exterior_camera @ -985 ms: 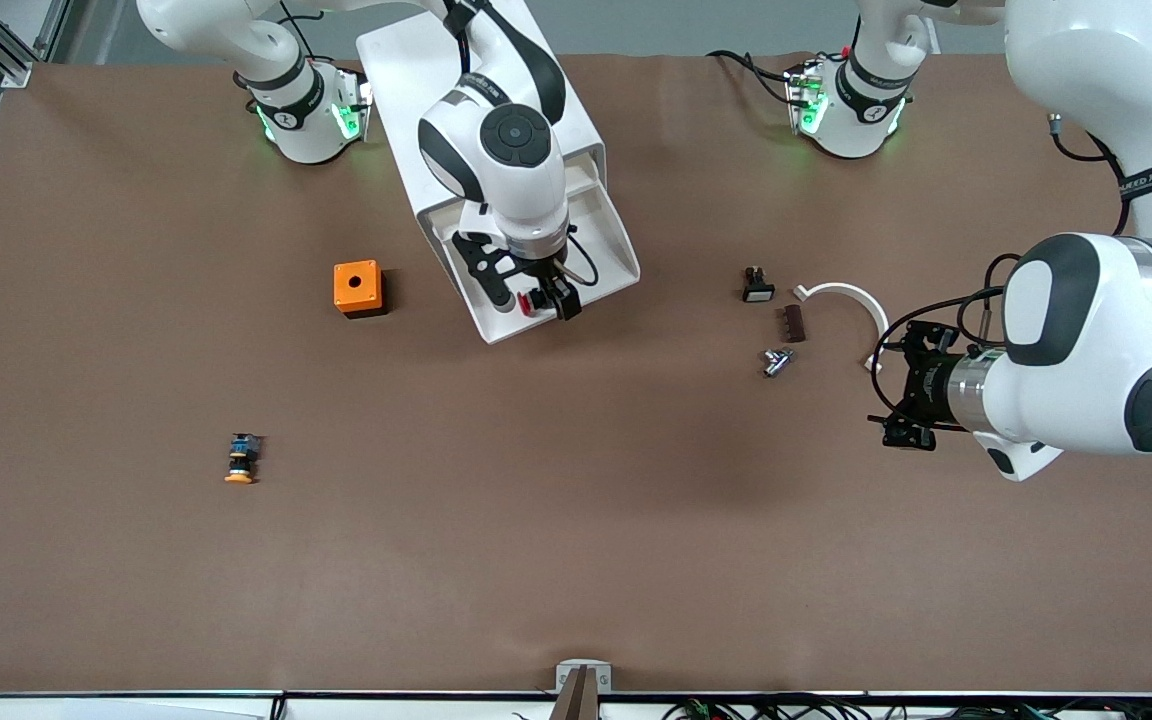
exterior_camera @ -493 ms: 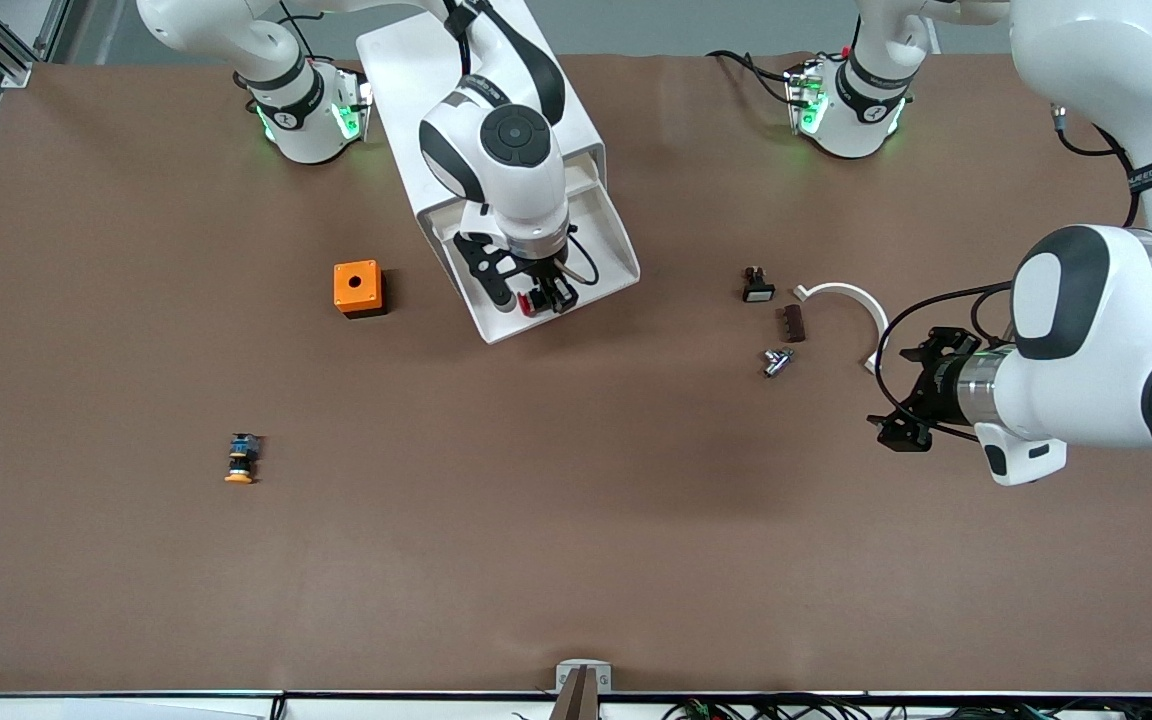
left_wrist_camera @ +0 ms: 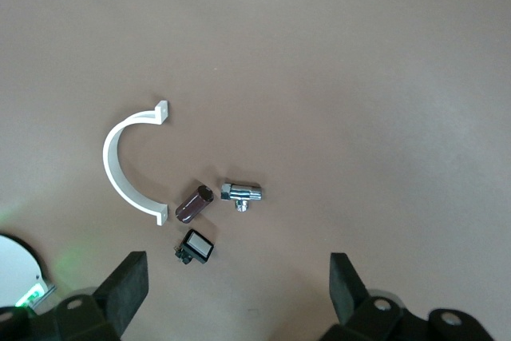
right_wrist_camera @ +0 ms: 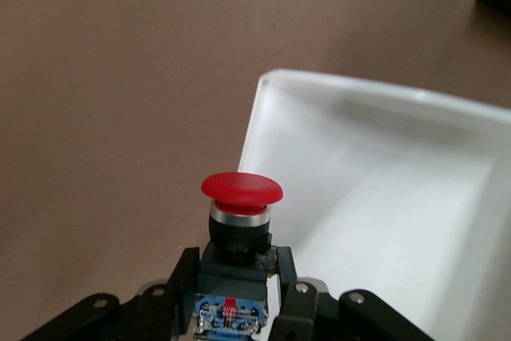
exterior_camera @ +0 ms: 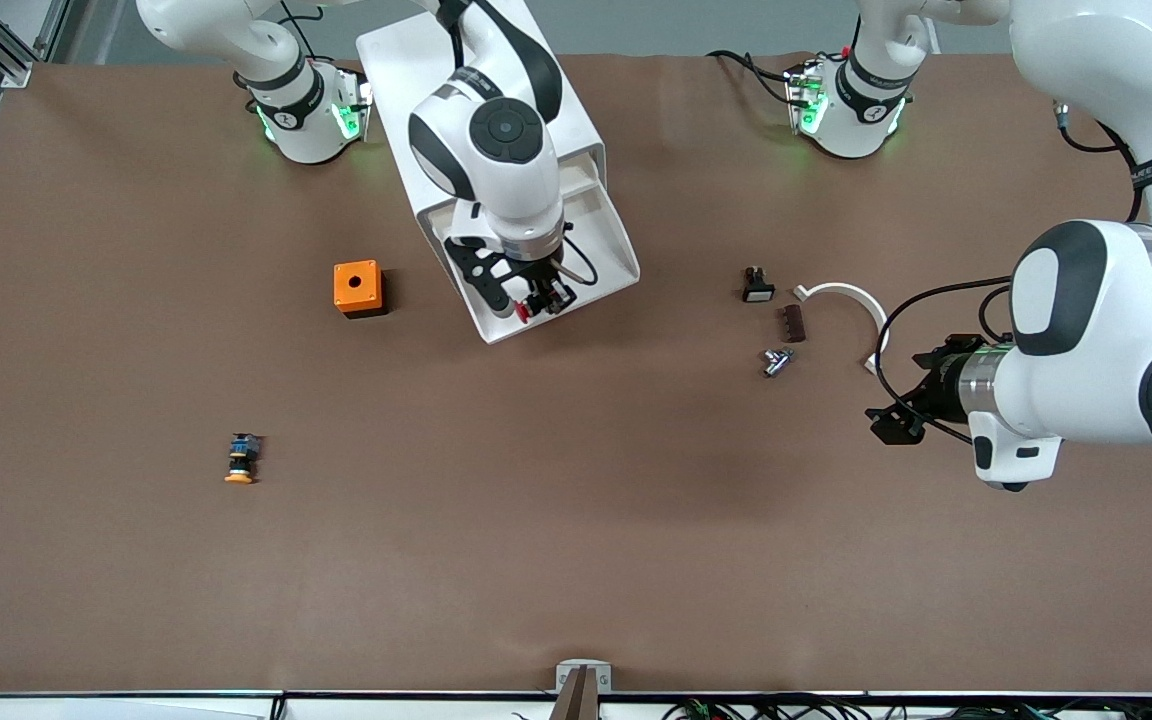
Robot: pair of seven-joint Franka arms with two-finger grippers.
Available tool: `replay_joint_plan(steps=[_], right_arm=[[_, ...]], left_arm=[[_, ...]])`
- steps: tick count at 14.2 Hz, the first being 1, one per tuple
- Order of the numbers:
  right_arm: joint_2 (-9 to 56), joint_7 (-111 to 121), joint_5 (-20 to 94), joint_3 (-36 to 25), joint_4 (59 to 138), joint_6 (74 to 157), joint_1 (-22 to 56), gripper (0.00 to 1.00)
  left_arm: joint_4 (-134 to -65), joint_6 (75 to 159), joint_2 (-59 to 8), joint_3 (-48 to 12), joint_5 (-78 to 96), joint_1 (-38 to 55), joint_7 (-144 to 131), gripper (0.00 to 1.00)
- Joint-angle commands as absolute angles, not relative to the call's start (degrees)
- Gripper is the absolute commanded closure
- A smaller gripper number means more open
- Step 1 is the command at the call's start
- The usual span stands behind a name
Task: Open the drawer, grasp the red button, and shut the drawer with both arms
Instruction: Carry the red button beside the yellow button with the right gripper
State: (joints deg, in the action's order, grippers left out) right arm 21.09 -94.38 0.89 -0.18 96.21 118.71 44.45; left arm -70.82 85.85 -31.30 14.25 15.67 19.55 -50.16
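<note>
The white cabinet (exterior_camera: 406, 70) stands near the right arm's base. Its top drawer (exterior_camera: 608, 235) is pulled out and also shows in the right wrist view (right_wrist_camera: 383, 189) as a bare white tray. My right gripper (exterior_camera: 536, 303) is shut on the black-and-blue body of the button (right_wrist_camera: 239, 189). It holds the button, red cap pointing away from the gripper, over the drawer's front corner; the red cap shows in the front view (exterior_camera: 522, 311). My left gripper (exterior_camera: 894, 422) hangs open and empty over the table by the small parts; in the left wrist view (left_wrist_camera: 237, 277) its fingers (left_wrist_camera: 128, 285) stand wide apart.
An orange box with a hole (exterior_camera: 356, 287) sits beside the cabinet. A yellow-orange-capped button (exterior_camera: 240, 459) lies nearer the front camera. Toward the left arm's end lie a white curved clip (exterior_camera: 851, 300), a brown cylinder (exterior_camera: 793, 323), a metal fitting (exterior_camera: 776, 361) and a black switch (exterior_camera: 757, 286).
My right gripper has shifted a little toward the right arm's end with the button in it. The left arm's wrist has turned and its gripper has moved slightly.
</note>
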Motion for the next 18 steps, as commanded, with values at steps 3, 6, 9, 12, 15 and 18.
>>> replay_joint_plan(steps=[3,6,9,12,15,18], right_arm=[[19.08,-75.89,1.23,0.26,90.54,109.26,37.28,0.99],[18.9,-64.73,1.14,0.09,87.37,105.74,32.27,0.99],[18.81,-52.86,1.14,0.09,86.31,105.56,26.82,0.99],[19.07,-40.47,1.23,0.09,86.31,105.64,20.67,0.99],[19.6,-31.67,1.14,-0.09,86.4,106.17,16.36,0.98],[21.0,-24.46,1.14,-0.09,86.48,108.09,12.06,0.98]], left_arm=[[-72.24,88.67,-29.79,13.97,14.06,22.4,-44.57,0.0],[-72.51,94.99,-30.32,13.28,12.05,24.69,-41.15,0.0],[-72.77,97.55,-31.63,12.57,12.04,25.92,-37.36,0.0],[-72.77,98.0,-33.48,9.24,12.13,26.1,-36.39,0.0],[-72.77,98.0,-34.89,7.73,12.04,27.42,-36.39,0.0],[-72.77,98.0,-37.43,7.73,12.56,30.4,-37.95,0.0]])
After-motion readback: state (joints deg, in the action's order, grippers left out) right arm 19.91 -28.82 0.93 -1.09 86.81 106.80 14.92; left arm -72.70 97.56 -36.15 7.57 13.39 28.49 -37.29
